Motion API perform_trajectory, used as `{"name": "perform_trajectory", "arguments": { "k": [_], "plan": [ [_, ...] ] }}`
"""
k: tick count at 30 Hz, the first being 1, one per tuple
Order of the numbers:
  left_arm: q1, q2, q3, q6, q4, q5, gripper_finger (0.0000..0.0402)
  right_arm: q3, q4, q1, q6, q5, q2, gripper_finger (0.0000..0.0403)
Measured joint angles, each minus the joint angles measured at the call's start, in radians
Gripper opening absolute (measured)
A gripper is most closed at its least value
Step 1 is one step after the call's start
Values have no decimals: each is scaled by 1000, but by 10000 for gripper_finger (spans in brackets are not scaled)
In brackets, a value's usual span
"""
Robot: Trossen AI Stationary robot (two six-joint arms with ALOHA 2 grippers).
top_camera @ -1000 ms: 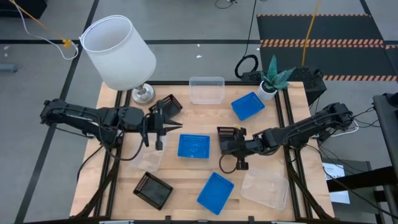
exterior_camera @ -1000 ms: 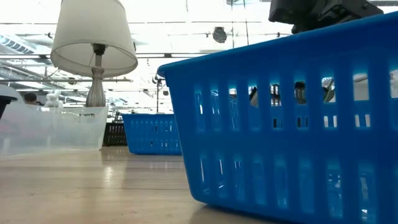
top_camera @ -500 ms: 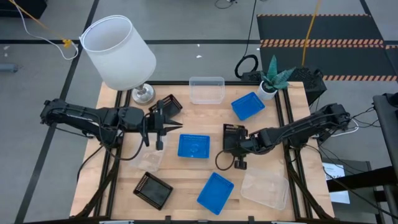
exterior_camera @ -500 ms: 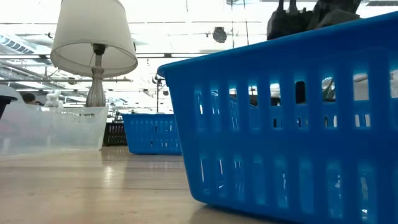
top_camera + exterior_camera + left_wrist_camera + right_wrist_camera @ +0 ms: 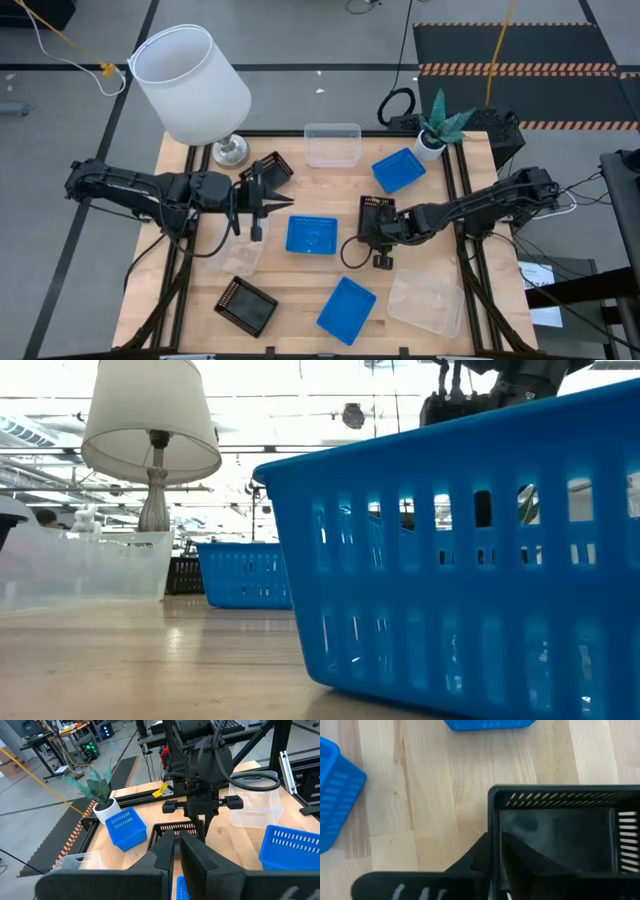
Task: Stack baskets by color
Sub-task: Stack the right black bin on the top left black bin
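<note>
The right gripper (image 5: 496, 845) is opening around one short wall of a black basket (image 5: 560, 835), one finger inside and one outside, right of centre in the high view. Whether the basket rests on the table (image 5: 445, 780) I cannot tell.

To my mind the step is letting go of it. If lifted with a one-wall grip it may swing, so move slowly and keep it level.

Just left lies a blue basket (image 5: 312, 235): pass over it, not through it.

The second black basket (image 5: 246, 305) at lower left looks the easier target. Line up the long sides, lower until it nests, then let go.

The third black basket (image 5: 268, 170), upper left of centre, sits just beside the left gripper (image 5: 256, 214), whose fingers stand close together, empty, over a clear basket (image 5: 240, 257)
</note>
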Motion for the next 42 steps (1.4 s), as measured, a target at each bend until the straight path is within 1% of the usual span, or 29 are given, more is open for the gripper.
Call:
{"name": "perform_trajectory", "arguments": {
  "k": [10, 19, 22, 29, 37, 39, 42],
  "plan": [
    [0, 0, 0, -28, -7, 0, 33, 0, 4, 4, -8, 4, 0, 83],
    [0, 0, 0, -51, -25, 0, 33, 0, -12, 5, 16, 7, 0, 146],
    [0, 0, 0, -61, -33, 0, 33, -5, -10, 5, 16, 8, 0, 159],
    [0, 0, 0, -92, -80, 1, 33, -55, 13, 4, 8, 5, 0, 161],
    [1, 0, 0, -92, -84, 1, 34, -56, 31, 4, -36, 6, 0, 161],
    [1, 0, 0, -92, -84, 0, 38, -56, 31, 4, -43, 4, 0, 156],
    [1, 0, 0, -92, -84, 0, 53, -61, 37, 4, -58, 3, 0, 136]
  ]
}}
